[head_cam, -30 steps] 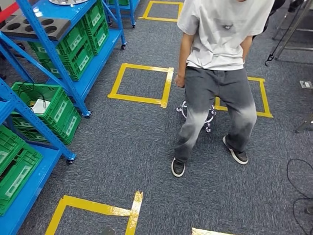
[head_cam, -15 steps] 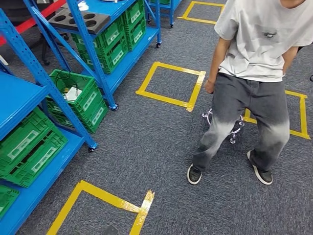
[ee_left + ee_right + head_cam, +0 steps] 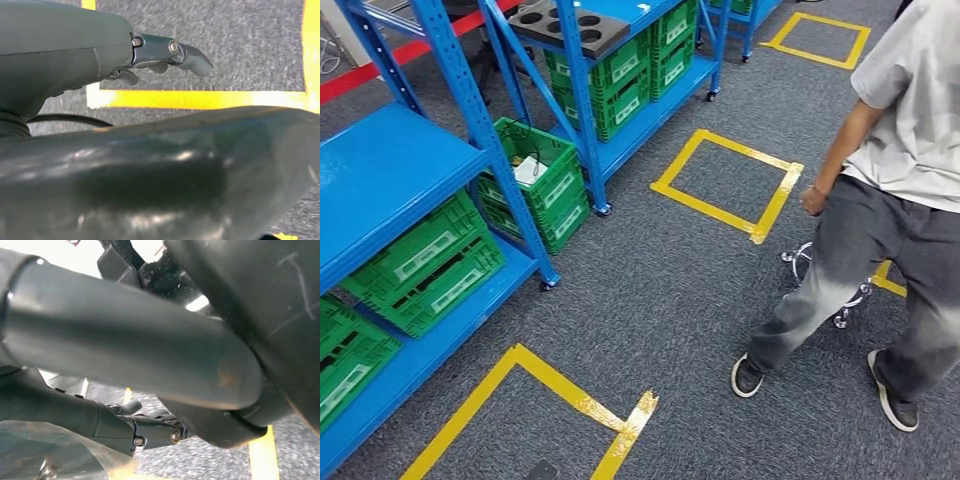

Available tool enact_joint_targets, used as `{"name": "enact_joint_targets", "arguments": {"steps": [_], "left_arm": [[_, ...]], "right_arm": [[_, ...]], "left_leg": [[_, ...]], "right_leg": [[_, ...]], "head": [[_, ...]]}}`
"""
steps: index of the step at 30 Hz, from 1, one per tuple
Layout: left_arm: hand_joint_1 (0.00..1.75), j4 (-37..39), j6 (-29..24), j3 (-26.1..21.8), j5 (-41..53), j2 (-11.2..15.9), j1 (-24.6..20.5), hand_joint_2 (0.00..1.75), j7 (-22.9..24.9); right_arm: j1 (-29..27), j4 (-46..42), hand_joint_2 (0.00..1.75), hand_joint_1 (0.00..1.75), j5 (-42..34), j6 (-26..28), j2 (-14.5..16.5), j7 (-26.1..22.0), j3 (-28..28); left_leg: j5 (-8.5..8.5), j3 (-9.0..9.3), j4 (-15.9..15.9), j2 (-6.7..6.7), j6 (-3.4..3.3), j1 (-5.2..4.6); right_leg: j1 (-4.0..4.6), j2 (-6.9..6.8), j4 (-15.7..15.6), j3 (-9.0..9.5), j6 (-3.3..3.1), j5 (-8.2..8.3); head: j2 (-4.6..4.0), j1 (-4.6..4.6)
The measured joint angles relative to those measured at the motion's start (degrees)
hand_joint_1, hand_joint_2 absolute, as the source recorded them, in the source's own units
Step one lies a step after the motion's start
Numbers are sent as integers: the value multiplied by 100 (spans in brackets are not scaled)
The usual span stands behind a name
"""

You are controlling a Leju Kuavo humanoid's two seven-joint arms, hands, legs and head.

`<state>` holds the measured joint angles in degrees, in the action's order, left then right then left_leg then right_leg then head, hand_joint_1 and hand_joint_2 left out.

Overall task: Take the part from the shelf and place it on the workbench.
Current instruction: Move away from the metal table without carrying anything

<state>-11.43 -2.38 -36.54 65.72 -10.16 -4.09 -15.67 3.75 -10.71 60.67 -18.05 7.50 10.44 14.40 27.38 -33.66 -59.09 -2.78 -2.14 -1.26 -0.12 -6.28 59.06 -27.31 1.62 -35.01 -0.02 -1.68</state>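
Observation:
Blue shelf racks (image 3: 475,110) stand on the left in the head view. A dark grey slab with round holes (image 3: 569,22) lies on a far shelf. A white item (image 3: 527,170) sits in a green crate (image 3: 546,185) on the floor between the racks. My left hand (image 3: 166,52) hangs over grey carpet and yellow tape, fingers stretched out and holding nothing. The dark fingers of my right hand (image 3: 151,430) also reach out over the carpet with nothing plainly in them. A pale translucent shape (image 3: 56,450) beside that hand is too blurred to name.
Green crates (image 3: 426,265) fill the low shelves. A person (image 3: 893,200) in a white shirt and grey trousers sits at the right, on a wheeled stool. Yellow tape squares (image 3: 727,175) mark the grey carpet.
The camera has turned to the left: the racks fill more of the picture and the person has slid to the right edge. The person's stance has hardly changed.

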Motion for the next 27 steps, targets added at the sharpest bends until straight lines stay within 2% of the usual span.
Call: {"name": "enact_joint_targets", "arguments": {"steps": [1,2,3,4,5,6,8,9,10,11,12,13,14,15,16,17,18,19,20,21,22,23,24,25,26,27], "left_arm": [[0,0,-2,1,0,-4,-7,0,1],[0,0,-2,1,0,-9,-15,0,1],[0,0,-2,2,0,-12,-26,0,1],[0,0,-2,2,0,-15,-31,0,0],[0,0,-1,2,0,-16,-30,0,0],[0,0,0,2,0,-16,-28,0,1],[0,0,2,2,0,-19,-27,0,1],[0,0,2,1,0,-17,-31,0,1],[0,0,3,1,0,-16,-38,0,1],[0,0,4,2,0,-13,-38,0,1],[0,0,4,2,0,-10,-33,0,1],[0,0,4,2,0,-8,-19,0,1],[0,0,4,2,0,-8,-1,0,0],[0,0,4,2,0,-7,10,0,0],[0,0,4,2,0,-6,7,0,0],[0,0,4,2,0,-8,-3,0,0],[0,0,4,2,0,-8,-14,0,0],[0,0,4,2,0,-9,-20,0,0],[0,0,5,2,0,-9,-16,0,0],[0,0,7,2,0,-9,-7,0,1],[0,0,8,2,0,-7,2,0,1],[0,0,10,2,0,-7,6,0,1],[0,0,12,2,0,-4,3,0,2],[0,0,14,2,0,-4,-7,0,2],[0,0,15,2,0,-5,-18,0,2],[0,0,15,2,0,-4,-23,0,2]], "right_arm": [[2,-2,0,0,-3,-7,-1,-2,1],[9,-3,0,0,-8,-17,-3,-10,5],[26,-3,0,0,-15,-31,-3,-22,12],[50,-4,0,0,-22,-43,-4,-31,21],[74,-4,0,0,-23,-54,-4,-34,29],[88,-4,0,0,-24,-60,-6,-32,36],[82,-4,0,0,-22,-62,-11,-13,44],[72,-2,0,0,-25,-65,-14,-4,50],[63,1,0,0,-26,-69,-14,7,58],[59,3,0,0,-28,-73,-14,9,67],[64,4,0,0,-31,-80,-13,7,75],[69,3,0,0,-32,-89,-9,8,80],[72,2,0,0,-33,-97,-2,4,83],[71,2,0,0,-34,-107,5,5,85],[62,2,0,0,-35,-114,12,7,86],[50,2,0,0,-38,-118,15,9,89],[38,2,0,0,-40,-123,15,12,91],[29,2,0,0,-42,-129,14,16,93],[24,2,0,0,-43,-133,12,19,95],[22,2,0,0,-43,-138,10,23,96],[19,2,0,0,-43,-142,9,27,96],[16,2,0,0,-43,-145,9,31,97],[12,3,0,0,-43,-148,10,34,97],[3,3,0,0,-43,-152,10,37,98],[-5,3,0,0,-44,-155,10,39,99],[-9,3,0,0,-44,-158,9,39,99]], "left_leg": [[-20,22,37,74,-26,30],[-28,29,51,145,-42,48],[-30,32,53,218,-54,63],[-28,38,53,293,-57,74],[-23,50,52,370,-54,85],[-15,67,49,458,-45,97],[12,95,27,642,2,129],[29,86,-10,732,42,135],[35,52,-48,808,82,138],[30,8,-74,870,122,137],[11,-32,-81,931,160,137],[-13,-63,-71,986,189,143],[-12,-80,-78,962,216,140],[34,-119,-154,859,244,134],[135,-202,-338,709,267,128],[288,-337,-637,529,289,125],[459,-515,-1018,411,306,131],[591,-687,-1379,359,314,138],[639,-797,-1615,338,311,142],[581,-812,-1653,329,297,141],[422,-724,-1474,311,269,132],[207,-557,-1136,259,220,113],[59,-377,-784,123,156,73],[-25,-219,-468,-12,94,27],[-38,-121,-267,-122,47,-13],[6,-83,-182,-178,19,-43]], "right_leg": [[-5,173,222,-103,20,-125],[-14,380,557,-269,35,-277],[-17,516,960,-478,49,-428],[-18,578,1298,-664,65,-512],[-20,604,1480,-780,83,-491],[-29,616,1446,-799,99,-351],[-76,713,844,-603,142,128],[-106,848,498,-485,165,297],[-130,970,236,-392,159,362],[-143,1064,97,-339,138,356],[-140,1092,46,-315,97,319],[-145,1039,21,-294,46,308],[-150,978,13,-279,17,321],[-153,906,5,-266,-8,327],[-155,821,-4,-250,-31,329],[-141,730,-8,-236,-50,319],[-125,635,-8,-225,-73,305],[-111,542,-8,-215,-93,289],[-98,455,-8,-200,-108,272],[-86,378,-8,-180,-118,253],[-74,307,-8,-151,-123,232],[-61,240,-11,-114,-125,208],[-44,175,-17,-90,-123,180],[-27,112,-23,-71,-114,153],[-13,43,-35,-64,-102,132],[-1,-26,-50,-58,-88,117]], "head": [[0,14],[0,26],[0,32],[0,34],[0,32],[0,31],[0,32],[0,45],[0,53],[0,56],[0,57],[0,46],[0,39],[0,13],[0,-8],[0,-30],[0,-51],[0,-49],[0,-51],[0,-51],[0,-52],[0,-52],[0,-49],[0,-53],[0,-54],[0,-57]]}}
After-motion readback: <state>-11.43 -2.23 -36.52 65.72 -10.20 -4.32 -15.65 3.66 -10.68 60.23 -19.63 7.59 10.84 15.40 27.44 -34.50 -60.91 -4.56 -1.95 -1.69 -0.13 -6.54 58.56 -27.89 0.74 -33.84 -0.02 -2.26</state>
